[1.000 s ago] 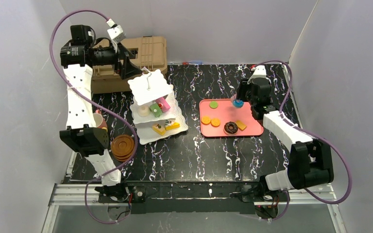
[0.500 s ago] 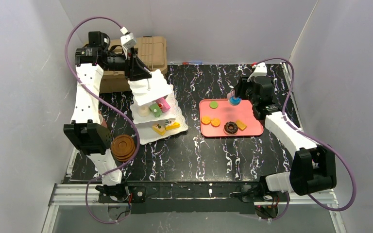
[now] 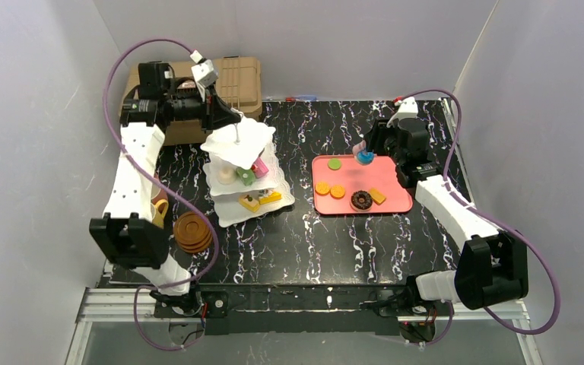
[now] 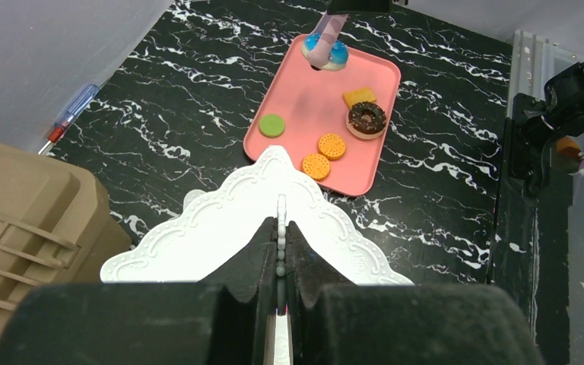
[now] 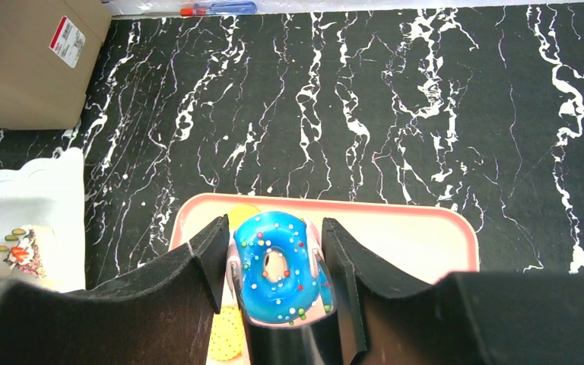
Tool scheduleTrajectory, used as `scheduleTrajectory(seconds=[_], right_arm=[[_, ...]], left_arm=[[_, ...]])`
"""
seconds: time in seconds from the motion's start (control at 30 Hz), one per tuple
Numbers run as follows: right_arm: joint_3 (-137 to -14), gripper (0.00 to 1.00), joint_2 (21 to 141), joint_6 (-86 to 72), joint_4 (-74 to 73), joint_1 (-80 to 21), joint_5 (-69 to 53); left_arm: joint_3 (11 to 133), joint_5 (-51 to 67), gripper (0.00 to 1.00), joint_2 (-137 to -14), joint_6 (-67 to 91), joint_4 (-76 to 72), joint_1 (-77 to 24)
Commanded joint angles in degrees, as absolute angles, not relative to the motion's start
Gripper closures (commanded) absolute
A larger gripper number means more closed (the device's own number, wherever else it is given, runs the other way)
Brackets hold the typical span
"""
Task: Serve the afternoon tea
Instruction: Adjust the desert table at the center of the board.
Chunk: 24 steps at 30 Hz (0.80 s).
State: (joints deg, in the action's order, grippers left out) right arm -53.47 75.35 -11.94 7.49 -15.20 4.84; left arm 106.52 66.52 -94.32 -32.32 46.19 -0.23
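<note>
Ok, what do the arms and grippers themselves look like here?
The left arm and right arm have white link shells, black joint blocks and a looping purple cable each. The left gripper and right gripper are matte black, with two thick wedge-shaped fingers.

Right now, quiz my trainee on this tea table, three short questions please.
1. True or false: the right jaws hold the blue doughnut.
2. The left jaws are shut on: A the stand's wire loop, B a cup, C a saucer.
3. How many orange biscuits lie on the pink tray?
Key: 1 true; 2 A; 3 two.
</note>
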Motion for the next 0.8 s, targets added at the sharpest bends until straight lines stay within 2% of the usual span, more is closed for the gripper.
scheduleTrajectory(seconds=[0.0, 0.23, 0.53, 0.77], right_arm=[[-56.34, 0.71, 73.12, -12.57, 9.93, -15.86, 4.18], [-56.65, 0.71, 72.95, -12.81, 9.50, -16.52, 3.71], [-57.02, 0.72, 73.28, -13.90, 9.79, -17.13, 2.25], [-57.17, 0.72, 73.76, -14.84, 10.45, -17.90, 1.76]], left_arm=[[96.93, 62.36, 1.00, -83.52, -19.93, 25.35, -4.17], [91.44, 49.73, 1.00, -77.83, -11.99, 13.10, -8.67], [83.71, 34.14, 1.00, -70.61, -12.43, 9.37, -13.61], [75.36, 14.33, 1.00, -63.07, -12.61, 5.50, -22.38]])
